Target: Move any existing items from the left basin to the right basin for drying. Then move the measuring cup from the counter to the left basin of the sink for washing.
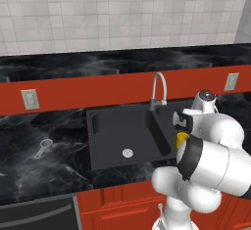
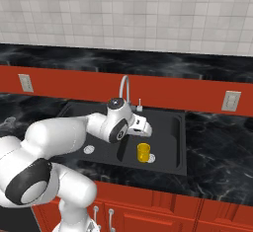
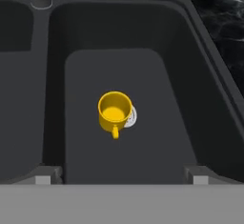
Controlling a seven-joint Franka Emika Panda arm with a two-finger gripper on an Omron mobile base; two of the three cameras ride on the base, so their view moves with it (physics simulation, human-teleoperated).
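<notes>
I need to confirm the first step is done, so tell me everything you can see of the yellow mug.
The yellow mug is small, cylindrical, glossy bright yellow, with one side handle. It stands upright and empty on the floor of the narrower right basin, beside and partly covering the round silver drain. Nothing grips it; the open gripper is above it.

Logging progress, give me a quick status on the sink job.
Tool open, empty, above right basin. Yellow mug upright in right basin, beside its drain. Measuring cup on counter, left of sink. Nothing blocking.
</notes>
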